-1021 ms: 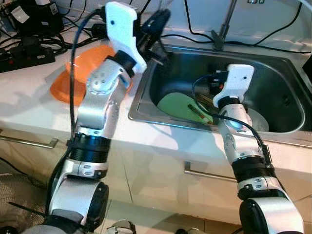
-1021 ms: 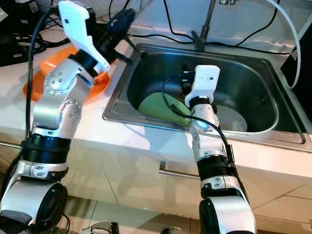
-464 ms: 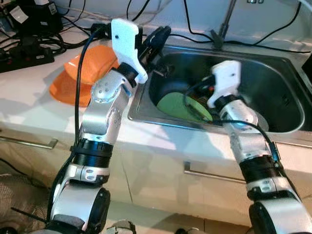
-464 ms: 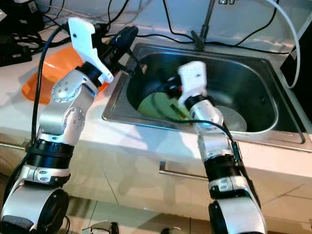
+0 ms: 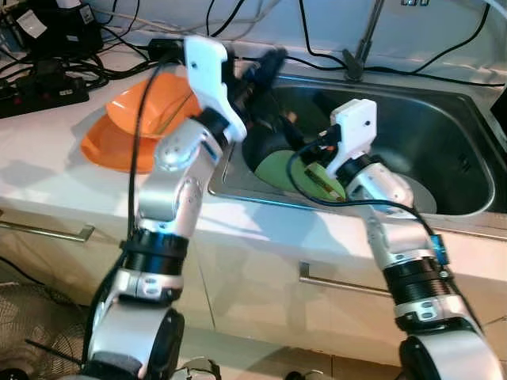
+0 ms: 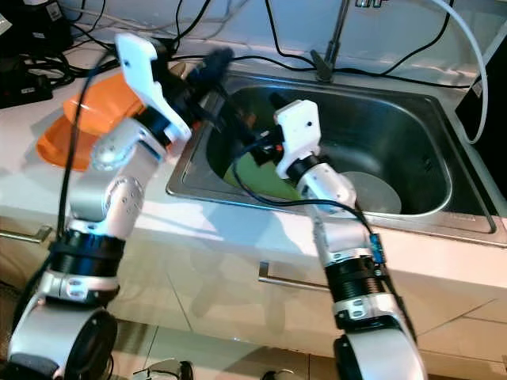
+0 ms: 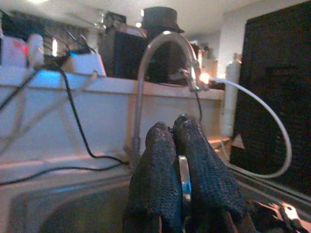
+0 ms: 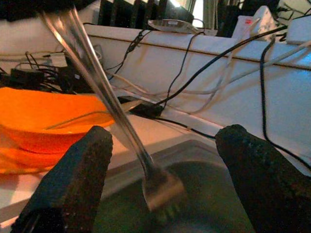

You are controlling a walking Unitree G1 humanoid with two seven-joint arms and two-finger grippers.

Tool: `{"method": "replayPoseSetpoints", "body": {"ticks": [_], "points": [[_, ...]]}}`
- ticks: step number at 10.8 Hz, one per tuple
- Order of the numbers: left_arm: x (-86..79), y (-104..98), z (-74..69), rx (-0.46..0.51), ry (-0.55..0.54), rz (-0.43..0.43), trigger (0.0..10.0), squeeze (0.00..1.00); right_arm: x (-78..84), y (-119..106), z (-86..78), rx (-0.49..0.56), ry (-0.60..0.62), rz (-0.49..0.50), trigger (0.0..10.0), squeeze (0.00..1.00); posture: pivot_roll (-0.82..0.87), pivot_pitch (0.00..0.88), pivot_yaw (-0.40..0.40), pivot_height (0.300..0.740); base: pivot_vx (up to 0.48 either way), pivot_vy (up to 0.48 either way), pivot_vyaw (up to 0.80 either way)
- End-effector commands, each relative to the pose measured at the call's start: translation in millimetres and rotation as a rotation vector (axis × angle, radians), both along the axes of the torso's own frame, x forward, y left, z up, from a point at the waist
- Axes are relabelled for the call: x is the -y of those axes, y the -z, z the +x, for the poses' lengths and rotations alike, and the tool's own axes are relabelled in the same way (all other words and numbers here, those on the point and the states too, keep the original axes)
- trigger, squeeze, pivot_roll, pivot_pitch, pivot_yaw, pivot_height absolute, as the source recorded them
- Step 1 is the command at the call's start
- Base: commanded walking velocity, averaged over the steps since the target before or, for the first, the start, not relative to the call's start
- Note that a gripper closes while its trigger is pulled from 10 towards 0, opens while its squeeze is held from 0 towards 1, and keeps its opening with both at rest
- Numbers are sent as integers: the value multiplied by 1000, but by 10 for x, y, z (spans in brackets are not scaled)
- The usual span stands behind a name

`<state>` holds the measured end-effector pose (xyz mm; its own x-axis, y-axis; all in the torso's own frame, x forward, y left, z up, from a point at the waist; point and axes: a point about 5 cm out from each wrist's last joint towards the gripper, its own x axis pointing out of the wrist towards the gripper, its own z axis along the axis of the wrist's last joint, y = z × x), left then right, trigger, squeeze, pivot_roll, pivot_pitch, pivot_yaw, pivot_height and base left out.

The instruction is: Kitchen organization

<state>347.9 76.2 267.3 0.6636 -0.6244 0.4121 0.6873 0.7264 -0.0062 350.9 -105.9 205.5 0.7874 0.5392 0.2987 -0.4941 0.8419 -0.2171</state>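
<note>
While the sink (image 5: 467,119) is the landmark to work from, you can see that the sorting is only partly under way: an orange bowl (image 5: 131,131) already sits on the bench (image 5: 47,170) just beside the sink's left rim, yet a green plate (image 5: 285,168) and a pale plate (image 6: 372,190) lie on the sink's floor, so most of the clearing appears left to do. Your left gripper (image 7: 181,170) hangs over the sink's far-left corner with its jaws pressed together on a metal fork (image 8: 104,92) — the handle shows as a silver strip between the two black fingers (image 7: 150,179), and the tines point down into the basin. Your right gripper (image 8: 160,170) sits inside the sink, above the green plate, jaws spread wide and holding nothing, with the fork's tines hanging between them. By the look of it a hand-over or a set-down of the fork is the step in hand — the plates would come after. A tap (image 7: 160,46) rises at the sink's back edge, with cables (image 5: 63,71) strewn on the bench beyond.
</note>
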Motion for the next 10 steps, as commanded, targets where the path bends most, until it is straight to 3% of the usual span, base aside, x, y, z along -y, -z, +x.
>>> {"method": "replayPoseSetpoints", "body": {"ticks": [1,6,7,10], "points": [[109,-30,-65,18,59,14,10000,0,-64,-71,-33,22,-30,6,10000,0,27,57,-8,740,0,0,0],[229,39,-145,5,120,45,10000,0,-59,-25,-47,9,-3,2,10000,0,30,34,-2,740,0,0,0],[232,38,-151,6,123,51,10000,0,-20,-37,-22,18,39,10,0,0,32,37,-2,740,0,0,0],[220,39,-147,-3,122,56,10000,0,-29,16,-27,3,44,5,0,0,37,44,3,740,0,0,0]]}}
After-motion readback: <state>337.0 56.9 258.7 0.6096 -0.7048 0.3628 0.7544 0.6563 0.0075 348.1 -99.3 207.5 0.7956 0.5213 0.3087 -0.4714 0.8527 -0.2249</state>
